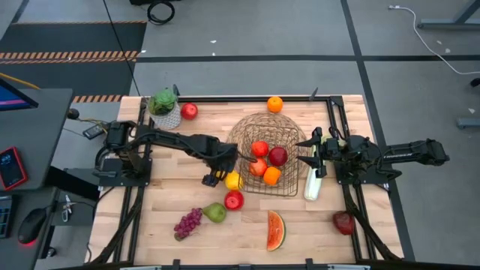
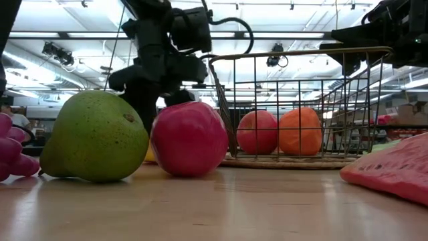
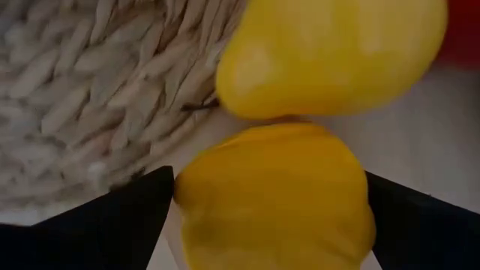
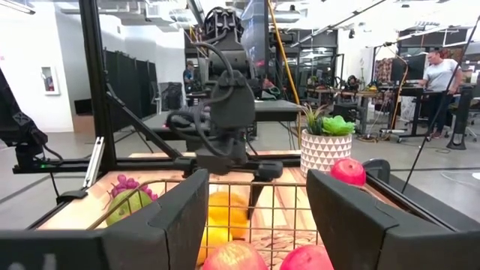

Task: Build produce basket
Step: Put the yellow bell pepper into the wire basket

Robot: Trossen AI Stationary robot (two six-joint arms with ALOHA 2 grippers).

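The wire basket (image 1: pixel 266 154) stands mid-table with red apples (image 1: pixel 278 156) and oranges (image 1: pixel 271 175) inside. My left gripper (image 1: pixel 217 178) points down just left of it, open. Its fingers (image 3: pixel 135 217) stand either side of a yellow piece (image 3: pixel 274 195) that lies on the table. A second yellow piece (image 3: pixel 330 56) lies just beyond, beside the basket's woven base (image 3: pixel 90 97). My right gripper (image 1: pixel 306 152) waits level at the basket's right side, open, with nothing between its fingers (image 4: pixel 187 217). A pale celery stalk (image 1: pixel 313 184) lies beside the basket's right wall. My left gripper comes from above with one finger on each side of the near yellow piece (image 3: pixel 274 195). I cannot tell whether the fingers touch it. The piece rests on the table.
Near the front edge lie a red apple (image 1: pixel 234 199), a green pear (image 1: pixel 215 213), purple grapes (image 1: pixel 187 223), a watermelon slice (image 1: pixel 276 229) and a dark red fruit (image 1: pixel 344 222). At the back are an orange (image 1: pixel 275 104), a red apple (image 1: pixel 189 111) and a potted plant (image 1: pixel 165 109).
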